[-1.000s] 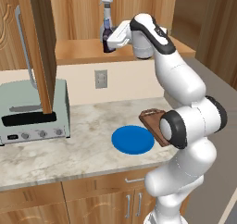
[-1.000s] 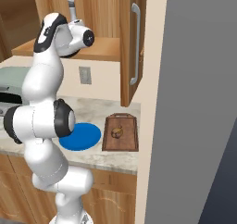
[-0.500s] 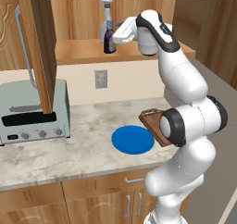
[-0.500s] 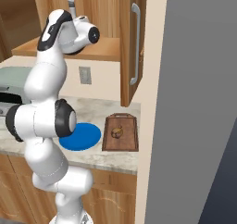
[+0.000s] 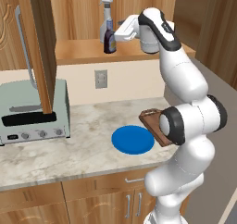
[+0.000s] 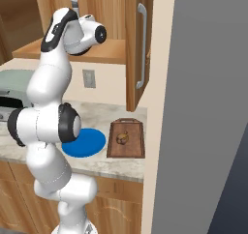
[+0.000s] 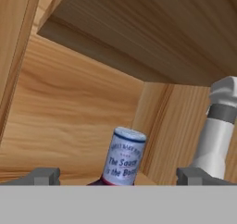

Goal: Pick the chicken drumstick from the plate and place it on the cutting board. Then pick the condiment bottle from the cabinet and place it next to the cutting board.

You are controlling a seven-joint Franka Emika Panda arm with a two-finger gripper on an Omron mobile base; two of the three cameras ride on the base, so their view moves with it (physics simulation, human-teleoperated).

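Purple-brown and upright, the condiment bottle (image 5: 109,39) stood on the shelf of the cabinet (image 5: 88,50), its long axis vertical, label facing the hand. The gripper (image 5: 121,32) was level with the bottle's upper part and just beside it, reaching in from the open front. In the hand view the bottle's capped neck (image 7: 123,157) rose straight ahead between the two finger tips (image 7: 41,176), which stood wide apart on either side with nothing between them, so the fingers were released and not yet around the bottle. My judgement is that the coming move turned on a short straight push forward, so that the neck or body came between the tips before closing.

A taller white spray bottle (image 5: 105,15) stood close behind and beside the condiment bottle; in the hand view it showed near the far finger tip (image 7: 216,135) and could be knocked if the hand drifted that way. The open cabinet door (image 5: 39,47) hung well off to the side, above the toaster oven (image 5: 32,112).

On the counter below, the chicken drumstick (image 6: 122,139) already lay on the cutting board (image 6: 126,138), and the blue plate (image 6: 87,142) sat bare just beside the board.
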